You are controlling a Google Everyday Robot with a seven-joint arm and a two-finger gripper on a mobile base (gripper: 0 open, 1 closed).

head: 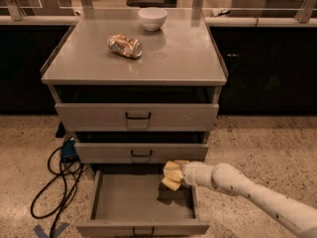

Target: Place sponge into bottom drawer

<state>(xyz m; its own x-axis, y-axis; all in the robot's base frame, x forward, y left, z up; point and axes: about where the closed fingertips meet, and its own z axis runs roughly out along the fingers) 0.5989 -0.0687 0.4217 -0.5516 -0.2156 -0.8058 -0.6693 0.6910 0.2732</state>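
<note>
The gripper, reaching in from the right, has its jaws closed on the pale yellow sponge, which sits between them. Just beneath the jaws lies the pulled-out bottom drawer (its back right corner).

Pale yellow sponge, clasped in the pincer, hangs over the open bottom drawer.

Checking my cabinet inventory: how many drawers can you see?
3: top drawer; middle drawer beneath; bottom drawer pulled open, the tool holding the sponge above its right rear. None looks hidden.
</note>
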